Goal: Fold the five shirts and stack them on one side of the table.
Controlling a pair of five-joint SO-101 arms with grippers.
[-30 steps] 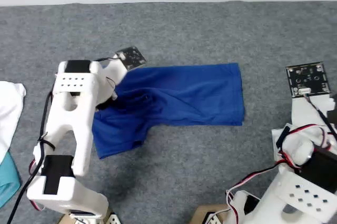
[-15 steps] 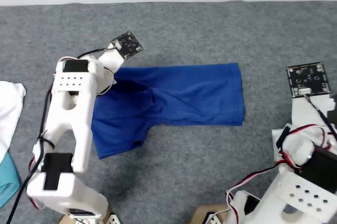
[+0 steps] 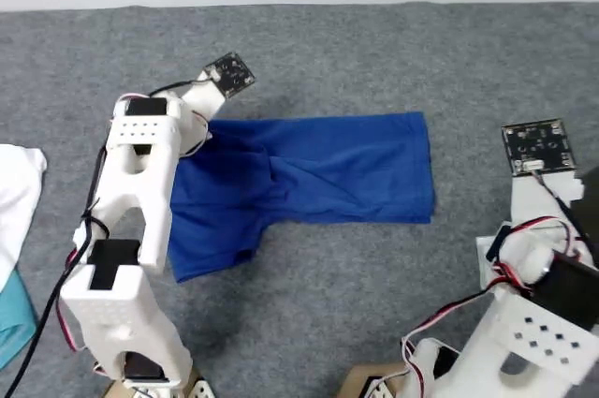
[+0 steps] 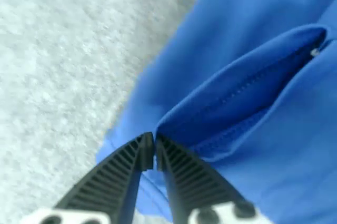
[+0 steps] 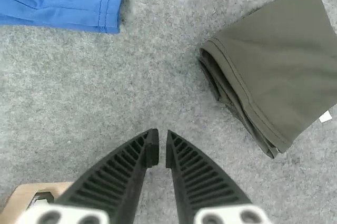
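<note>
The blue cloth shirt (image 3: 328, 169) lies spread in the middle of the grey felt table (image 3: 374, 61), a raised fold at its left end seemingly pinched by the left gripper (image 4: 154, 147), likely to turn it inward, while the right gripper (image 5: 158, 147), slightly open and empty, hangs beside the folded olive shirt (image 5: 274, 71).

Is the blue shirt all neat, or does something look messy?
The blue shirt looks messy at its left end in the high view: the cloth is bunched and a sleeve sticks out crooked, while its right end lies flat.
</note>
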